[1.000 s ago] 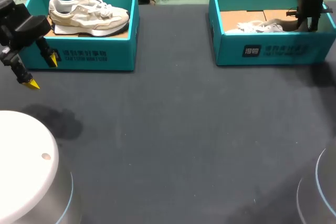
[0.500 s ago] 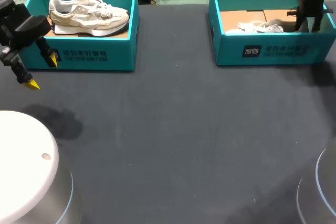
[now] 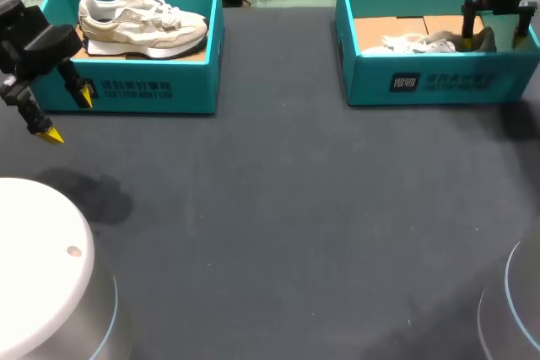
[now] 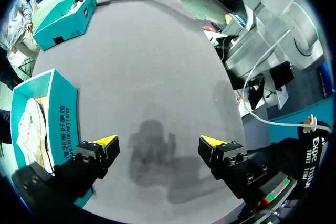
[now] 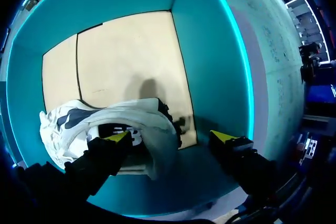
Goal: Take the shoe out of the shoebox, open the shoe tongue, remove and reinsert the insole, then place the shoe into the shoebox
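Observation:
A white and beige shoe (image 3: 422,41) lies on its side in the teal shoebox (image 3: 439,82) at the back right. My right gripper (image 3: 491,35) hangs open over the shoe's heel end, its yellow tips spread wide. In the right wrist view the shoe (image 5: 105,121) lies under one finger and the gripper (image 5: 170,136) holds nothing. A second beige shoe (image 3: 139,23) rests in another teal shoebox (image 3: 126,90) at the back left. My left gripper (image 3: 69,115) stands open beside that box's front left corner, above the table, and in its own wrist view (image 4: 160,142) nothing is between its fingers.
The dark grey table (image 3: 278,208) stretches between the two boxes and toward the front. The right box has a brown cardboard floor (image 5: 126,56) and tall teal walls (image 5: 215,77) close around my right gripper. The left box (image 4: 63,124) stands right beside my left gripper's finger.
My right gripper's fingers have spread wide, letting go of the shoe's heel, and it has risen a little. The shoe stays in the right box. The left arm has not moved.

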Robot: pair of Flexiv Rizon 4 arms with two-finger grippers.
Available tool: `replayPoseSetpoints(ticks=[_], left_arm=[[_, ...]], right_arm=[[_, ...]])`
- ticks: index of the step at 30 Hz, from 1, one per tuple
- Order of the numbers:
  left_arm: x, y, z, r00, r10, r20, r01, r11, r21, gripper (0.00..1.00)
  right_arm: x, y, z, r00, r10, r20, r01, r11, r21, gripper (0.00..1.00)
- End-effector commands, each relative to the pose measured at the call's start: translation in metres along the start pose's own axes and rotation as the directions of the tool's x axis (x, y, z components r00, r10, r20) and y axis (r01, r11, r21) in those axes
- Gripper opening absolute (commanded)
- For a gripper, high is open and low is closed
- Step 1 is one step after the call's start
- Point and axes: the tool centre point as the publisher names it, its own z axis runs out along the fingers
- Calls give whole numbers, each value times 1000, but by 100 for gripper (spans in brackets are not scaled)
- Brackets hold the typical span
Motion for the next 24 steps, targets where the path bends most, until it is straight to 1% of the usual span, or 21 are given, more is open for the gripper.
replayPoseSetpoints(ticks=[1, 7, 13, 19, 24], left_arm=[[1, 0, 0, 1000, 0, 1, 0, 1000, -3, 100], [1, 0, 0, 1000, 0, 1, 0, 1000, -3, 100], [1, 0, 0, 1000, 0, 1, 0, 1000, -3, 100], [1, 0, 0, 1000, 0, 1, 0, 1000, -3, 100], [1, 0, 0, 1000, 0, 1, 0, 1000, -3, 100]], right_arm=[[-1, -15, -28, 1000, -6, -19, 5, 999, -38, 100], [6, -23, -56, 999, -24, -34, 22, 998, -52, 100], [16, -36, -80, 998, -45, -53, 42, 998, -54, 100], [27, -57, -98, 997, -26, -67, 23, 999, -42, 100], [38, -79, -114, 997, -7, -83, 3, 999, -54, 100]])
